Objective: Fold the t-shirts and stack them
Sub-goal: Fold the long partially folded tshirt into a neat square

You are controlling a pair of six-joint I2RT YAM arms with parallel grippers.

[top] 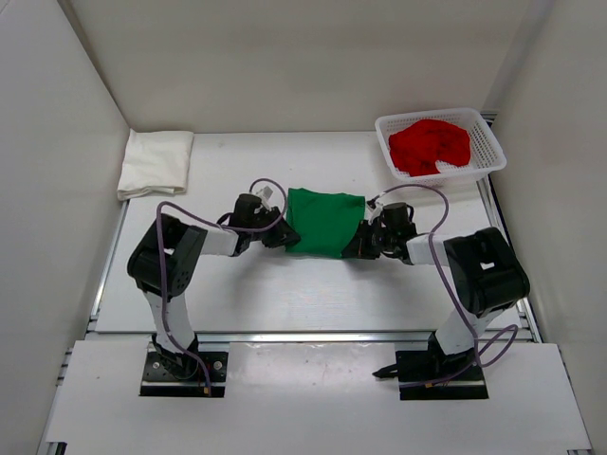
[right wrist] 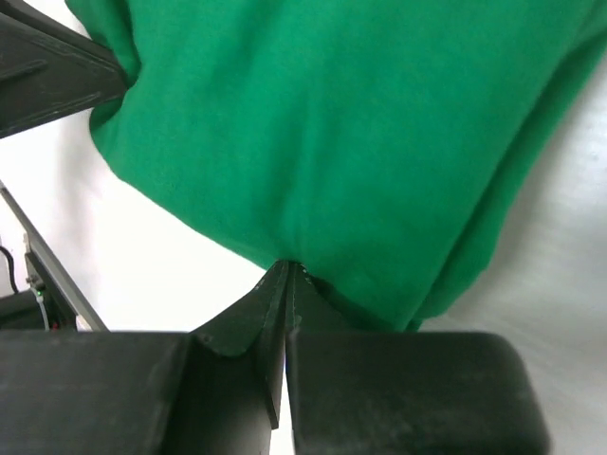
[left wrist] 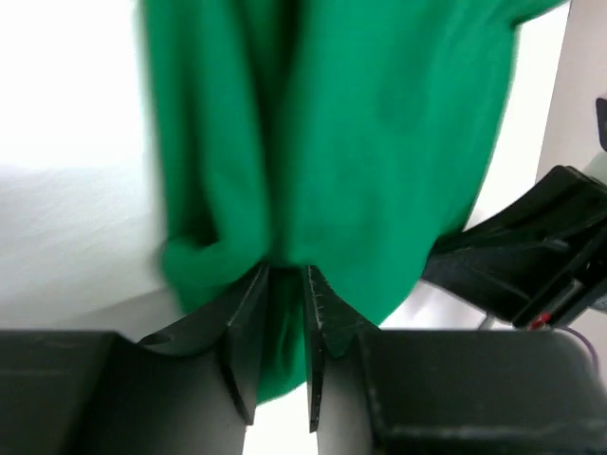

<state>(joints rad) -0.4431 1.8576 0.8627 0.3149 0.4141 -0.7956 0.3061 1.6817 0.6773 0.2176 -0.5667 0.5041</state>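
A bright green t-shirt [top: 325, 220] lies folded into a rectangle at the middle of the table, stretched between my two grippers. My left gripper [top: 282, 234] is at its left edge; in the left wrist view the jaws [left wrist: 285, 275] are part open around a bunched fold of green cloth [left wrist: 360, 142]. My right gripper [top: 358, 245] is at the shirt's right edge; in the right wrist view its jaws [right wrist: 287, 265] are pressed together on the hem of the green cloth [right wrist: 332, 123]. A cream-white t-shirt [top: 155, 162] lies folded at the back left. A red t-shirt [top: 430, 144] sits crumpled in the basket.
The white mesh basket [top: 489, 156] stands at the back right, by the right wall. White walls close in the table on the left, back and right. Both arm bases are bolted to the near edge.
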